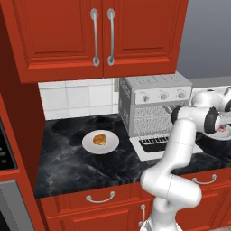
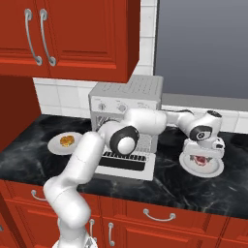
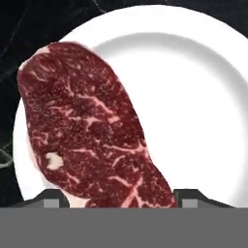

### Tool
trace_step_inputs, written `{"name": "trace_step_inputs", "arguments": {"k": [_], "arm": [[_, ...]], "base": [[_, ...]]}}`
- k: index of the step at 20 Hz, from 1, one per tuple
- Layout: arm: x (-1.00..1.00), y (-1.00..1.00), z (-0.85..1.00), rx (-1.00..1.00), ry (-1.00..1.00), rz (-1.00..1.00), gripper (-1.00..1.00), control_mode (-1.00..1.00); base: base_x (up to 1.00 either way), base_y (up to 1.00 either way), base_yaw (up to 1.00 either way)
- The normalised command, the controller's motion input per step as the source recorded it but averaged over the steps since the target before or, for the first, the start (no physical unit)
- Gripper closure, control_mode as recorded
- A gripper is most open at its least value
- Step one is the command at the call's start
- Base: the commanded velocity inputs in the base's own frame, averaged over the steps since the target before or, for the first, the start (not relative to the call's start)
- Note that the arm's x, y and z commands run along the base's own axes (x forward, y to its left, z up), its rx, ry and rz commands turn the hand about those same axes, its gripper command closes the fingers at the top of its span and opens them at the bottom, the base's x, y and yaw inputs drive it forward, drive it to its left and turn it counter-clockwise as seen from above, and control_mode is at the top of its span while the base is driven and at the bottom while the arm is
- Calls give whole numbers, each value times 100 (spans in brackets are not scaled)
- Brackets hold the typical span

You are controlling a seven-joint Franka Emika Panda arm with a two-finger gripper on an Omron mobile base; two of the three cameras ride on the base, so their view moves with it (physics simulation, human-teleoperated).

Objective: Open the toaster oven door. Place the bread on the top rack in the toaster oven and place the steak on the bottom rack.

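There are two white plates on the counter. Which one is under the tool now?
The plate right of the toaster oven, carrying the steak. The tool hangs directly over it. The other plate, left of the oven, holds the bread.

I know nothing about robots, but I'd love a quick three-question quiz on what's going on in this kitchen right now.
1. True or false: the toaster oven door is already folded down open.
2. Multiple choice: the gripper hangs over which item? A) the bread B) the steak C) a knob on the toaster oven
3. Short answer: what does each food lie on, and on which side of the oven?

Key
1. True.
2. B. In the hand view a fingertip shows on each side of the steak's near end, jaws apart.
3. Each on its own white plate: the bread's plate left of the oven, the steak's plate right of it.
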Motion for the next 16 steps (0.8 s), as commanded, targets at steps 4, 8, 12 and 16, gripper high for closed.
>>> {"name": "trace_step_inputs", "arguments": {"k": [4,8,12,16], "arm": [[-91,91,52,-2,-5,22,100,-100],[-76,100,43,-10,0,29,100,-100],[-27,100,30,-12,0,36,100,-100],[0,100,11,-6,-1,40,100,-100]], "base": [[0,0,0],[0,0,0],[0,0,0],[0,0,0]]}}
